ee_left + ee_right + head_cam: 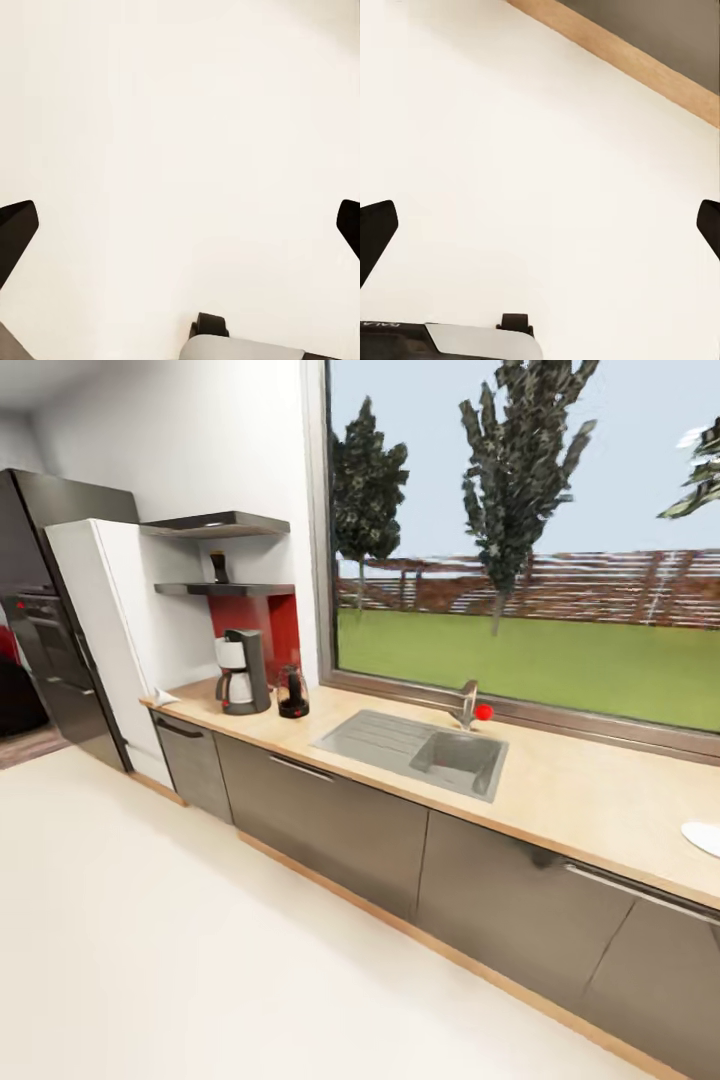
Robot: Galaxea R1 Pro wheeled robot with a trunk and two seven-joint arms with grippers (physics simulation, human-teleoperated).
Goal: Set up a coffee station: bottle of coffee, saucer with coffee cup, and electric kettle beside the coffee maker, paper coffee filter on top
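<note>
The black and white coffee maker (243, 672) stands on the wooden countertop (590, 780) at its left end, with the black electric kettle (293, 693) just to its right. A dark bottle of coffee (219, 567) stands on the lower wall shelf (225, 589) above them. A white paper filter (164, 698) lies at the counter's left corner. A white saucer (703, 837) shows at the counter's right edge, cut by the frame. My left gripper (180, 225) hangs open over bare floor. My right gripper (540, 225) is open too, above the floor near the cabinet plinth (622, 64).
A steel sink (420, 748) with a faucet (467, 705) is set in the counter's middle below a large window. A white tall cabinet (105, 630) and a black oven column (45, 620) stand left. Grey base cabinets (330, 825) line the front; pale floor (200, 960) spreads before them.
</note>
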